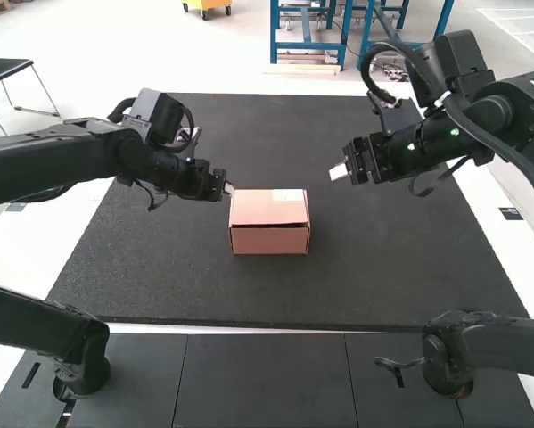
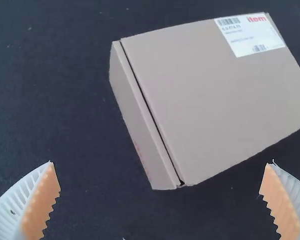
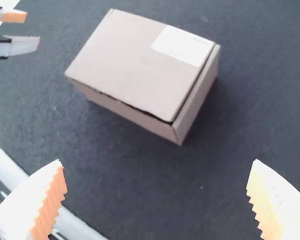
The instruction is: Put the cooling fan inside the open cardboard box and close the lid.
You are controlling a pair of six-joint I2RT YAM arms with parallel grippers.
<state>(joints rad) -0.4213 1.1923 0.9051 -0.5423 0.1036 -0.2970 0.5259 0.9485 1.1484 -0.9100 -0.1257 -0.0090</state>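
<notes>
- Cardboard box (image 1: 269,220): we note the lid shut flat; it sits on the black mat (image 1: 382,267), between both sets of fingers.
- Right gripper (image 1: 338,171): fingers spread wide, clear of the box.
- Left gripper (image 1: 223,187): fingers apart, tips just beside the box corner.
- White label (image 1: 287,194): on the lid.

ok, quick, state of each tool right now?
Left tool: open, holding nothing.
Right tool: open, holding nothing.
</notes>
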